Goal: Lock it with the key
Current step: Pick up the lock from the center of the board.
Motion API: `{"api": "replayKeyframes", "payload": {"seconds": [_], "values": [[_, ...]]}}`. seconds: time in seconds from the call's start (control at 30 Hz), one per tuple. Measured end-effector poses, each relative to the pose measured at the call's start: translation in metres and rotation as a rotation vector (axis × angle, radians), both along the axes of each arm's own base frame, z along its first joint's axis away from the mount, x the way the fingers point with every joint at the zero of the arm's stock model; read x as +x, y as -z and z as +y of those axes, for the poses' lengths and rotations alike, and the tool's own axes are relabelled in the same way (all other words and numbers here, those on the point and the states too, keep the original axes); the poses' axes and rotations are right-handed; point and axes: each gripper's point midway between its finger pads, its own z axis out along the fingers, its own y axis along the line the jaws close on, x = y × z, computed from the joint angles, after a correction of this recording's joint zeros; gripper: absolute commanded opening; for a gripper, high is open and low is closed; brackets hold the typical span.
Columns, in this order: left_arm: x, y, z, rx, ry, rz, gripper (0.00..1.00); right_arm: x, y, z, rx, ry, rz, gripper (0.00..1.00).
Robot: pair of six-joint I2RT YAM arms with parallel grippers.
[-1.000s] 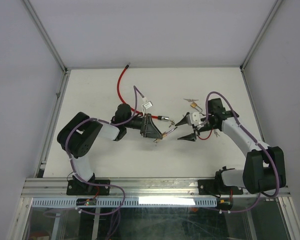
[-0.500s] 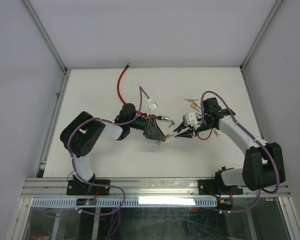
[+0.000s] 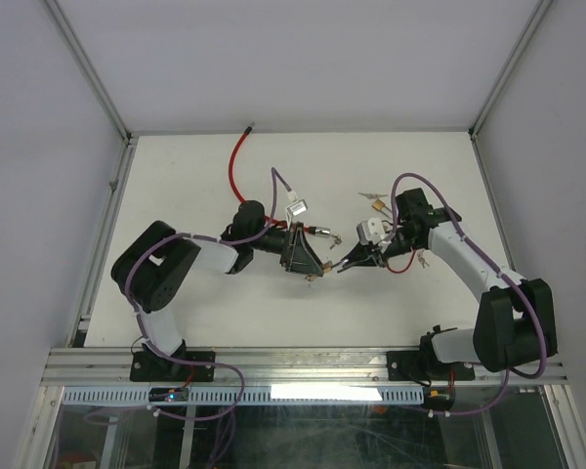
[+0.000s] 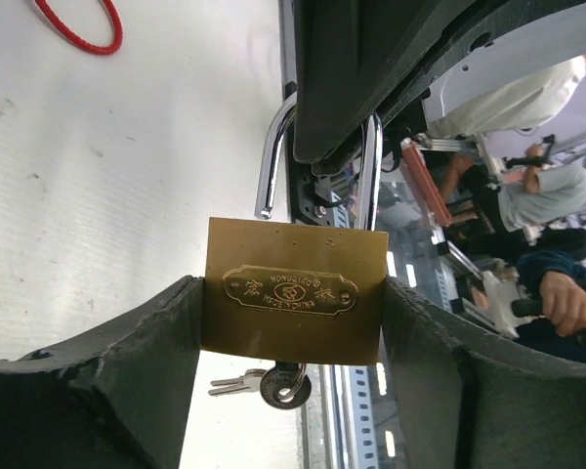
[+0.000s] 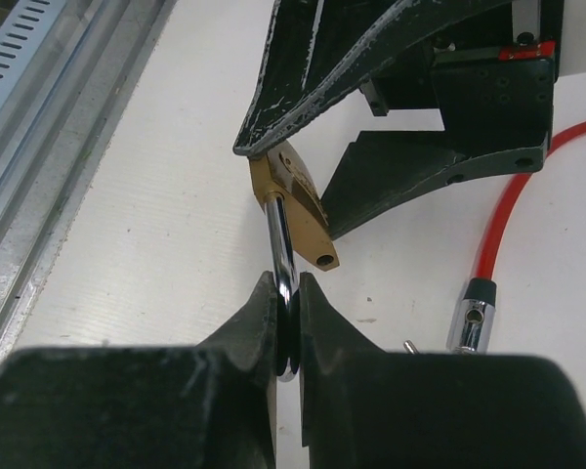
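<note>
Left gripper (image 3: 315, 264) is opening around padlock (image 4: 293, 264) body over mid-table (image 3: 195, 303). Key (image 4: 283, 386) seems to be hanging from its keyhole. Right gripper (image 5: 286, 293) is pinching the open shackle (image 5: 278, 239). Risk: an off-axis push is missing the hole and twisting padlock loose.

There are two grippers, the left gripper (image 3: 317, 262) and the right gripper (image 5: 286, 293), two brass padlocks, one with at least two keys (image 4: 273, 385) at its six o'clock, one red cable (image 3: 236, 166) toward the table's (image 3: 176, 186) eleven o'clock, and one small loose key bunch (image 3: 375, 200) toward its one o'clock.
</note>
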Motion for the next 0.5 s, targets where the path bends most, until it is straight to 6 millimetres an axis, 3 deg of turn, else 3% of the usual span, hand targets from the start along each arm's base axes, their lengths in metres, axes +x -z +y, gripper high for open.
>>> {"api": "replayKeyframes", "payload": {"seconds": [0.23,0.3,0.5], "values": [[0.013,-0.02,0.003,0.024,-0.111,-0.134,0.87,-0.006,-0.006,-0.002,-0.005,-0.006,0.013,0.0],[0.018,-0.024,0.005,0.037,-0.152,-0.176,0.98,-0.009,-0.005,-0.003,-0.014,-0.005,0.032,0.0],[0.035,-0.021,0.018,0.133,-0.3,-0.264,0.99,-0.01,-0.008,-0.004,-0.024,0.006,0.066,0.0]]}}
